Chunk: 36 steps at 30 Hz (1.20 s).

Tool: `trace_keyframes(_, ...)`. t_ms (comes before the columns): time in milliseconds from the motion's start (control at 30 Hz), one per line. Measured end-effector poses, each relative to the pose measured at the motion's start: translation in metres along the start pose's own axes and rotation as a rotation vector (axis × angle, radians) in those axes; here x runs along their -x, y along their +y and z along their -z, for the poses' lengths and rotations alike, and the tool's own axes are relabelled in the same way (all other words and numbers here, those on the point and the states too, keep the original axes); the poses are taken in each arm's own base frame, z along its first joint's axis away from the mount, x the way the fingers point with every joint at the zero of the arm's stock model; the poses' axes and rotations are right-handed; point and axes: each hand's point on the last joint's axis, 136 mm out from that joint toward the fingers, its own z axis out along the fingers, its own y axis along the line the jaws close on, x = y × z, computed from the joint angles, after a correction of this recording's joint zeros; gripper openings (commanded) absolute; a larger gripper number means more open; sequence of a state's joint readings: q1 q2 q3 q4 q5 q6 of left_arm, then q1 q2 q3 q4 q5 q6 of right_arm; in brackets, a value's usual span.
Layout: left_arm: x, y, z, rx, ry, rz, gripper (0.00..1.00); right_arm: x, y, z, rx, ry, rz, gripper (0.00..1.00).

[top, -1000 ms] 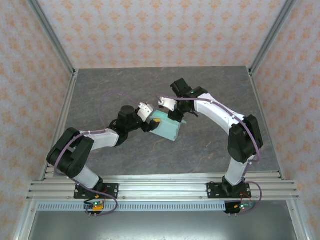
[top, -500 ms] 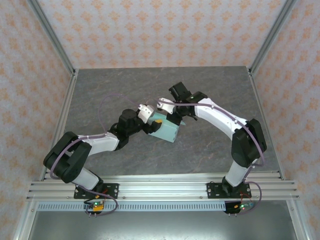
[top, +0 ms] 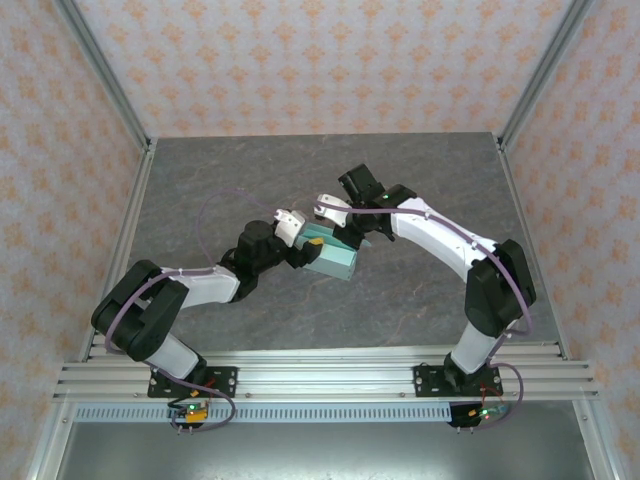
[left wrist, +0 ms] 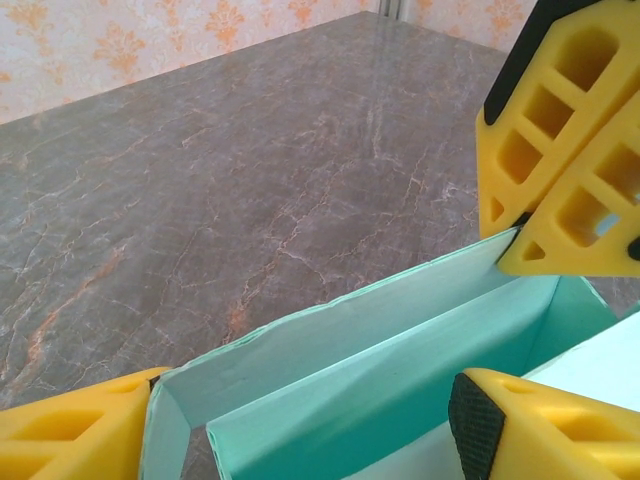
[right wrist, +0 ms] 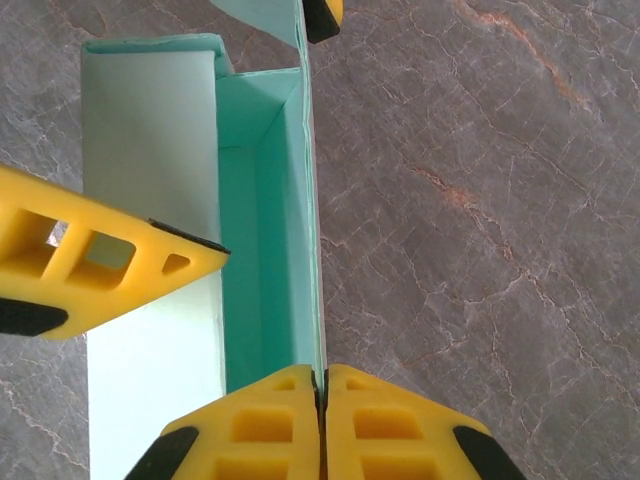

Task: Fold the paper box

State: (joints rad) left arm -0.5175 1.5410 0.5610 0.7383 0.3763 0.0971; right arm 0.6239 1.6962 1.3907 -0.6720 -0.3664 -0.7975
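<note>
Top: box (top: 337,263) mid-counter (top: 230,180), mint card, open-topped, between both arms. Left gripper (top: 306,246) at its left end, right gripper (top: 345,232) at its far wall. Against a second ago: box turned, looks narrower from above; both grippers stay at it.

Left wrist: box (left wrist: 380,340) a long trough, plain card walls inside. Left gripper (left wrist: 305,400) jaws wide, straddling it; grip cannot tell. Right gripper (left wrist: 511,236) pinches wall rim.

Right wrist: right gripper (right wrist: 321,385) jaws closed on long wall of box (right wrist: 260,200); wide flap along left side.
</note>
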Motion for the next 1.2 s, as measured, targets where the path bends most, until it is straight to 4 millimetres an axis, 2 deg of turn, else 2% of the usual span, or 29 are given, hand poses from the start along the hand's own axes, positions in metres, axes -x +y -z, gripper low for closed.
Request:
trace_keyframes(267,0.001,-0.001,0.003,-0.001,0.009,0.005,0.85,0.000,-0.001,0.000,-0.004,0.001,0.004,0.08)
trace_keyframes(533,0.026,-0.006,0.024,-0.010,-0.038,-0.004,0.86,-0.001,-0.001,0.000,-0.007,0.004,0.012,0.08)
trace_keyframes(633,0.014,-0.007,0.029,-0.011,-0.020,0.006,0.86,-0.001,-0.001,0.000,-0.007,0.004,0.012,0.08)
trace_keyframes(767,-0.018,-0.009,0.030,-0.012,0.052,0.037,0.87,-0.001,-0.001,0.000,-0.007,0.004,0.015,0.08)
trace_keyframes(800,-0.022,-0.008,0.029,-0.012,0.064,0.041,0.97,-0.001,-0.001,0.000,-0.007,0.004,0.015,0.08)
trace_keyframes(833,-0.025,-0.008,0.027,-0.010,0.073,0.047,1.00,-0.001,-0.001,0.000,-0.006,0.004,0.015,0.08)
trace_keyframes(1100,-0.049,-0.001,0.014,0.019,0.118,0.071,1.00,0.000,0.001,0.000,0.008,-0.004,0.024,0.09)
trace_keyframes(1200,-0.049,0.001,0.009,0.022,0.112,0.074,1.00,0.002,0.003,0.000,0.020,-0.013,0.028,0.08)
